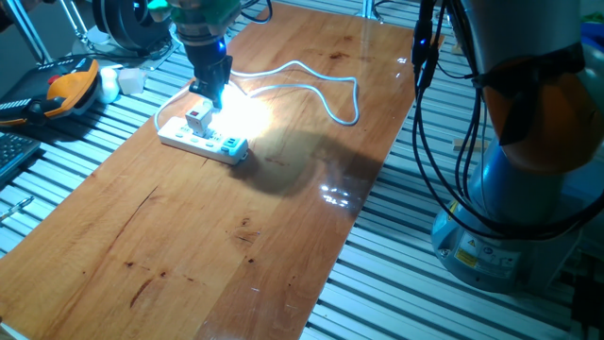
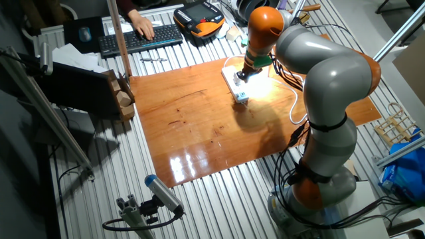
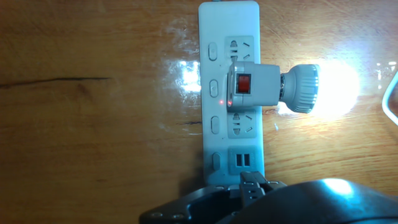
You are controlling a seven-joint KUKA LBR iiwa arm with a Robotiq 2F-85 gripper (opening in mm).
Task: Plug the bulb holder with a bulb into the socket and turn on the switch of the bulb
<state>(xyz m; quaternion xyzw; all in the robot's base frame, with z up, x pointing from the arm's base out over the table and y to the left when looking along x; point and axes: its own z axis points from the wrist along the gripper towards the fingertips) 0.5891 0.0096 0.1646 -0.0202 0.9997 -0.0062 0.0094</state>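
Holder (image 3: 252, 87) plugged into socket (image 3: 231, 74) on the wooden surface (image 1: 236, 246), sitting over the second outlet from the strip's far end in the hand view. Bulb (image 3: 323, 88) sticking out sideways, glowing bright, glare on the wood. Red switch (image 3: 243, 84) facing up on the holder's square face. Gripper (image 1: 209, 94) just above the holder; jaws shut on nothing.

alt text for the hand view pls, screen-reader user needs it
Looking straight down: the bulb holder sits plugged into the socket, a white power strip on the wooden table, and its bulb glows brightly to the side. The red switch faces the camera; part of the gripper shows at the bottom edge, touching nothing.
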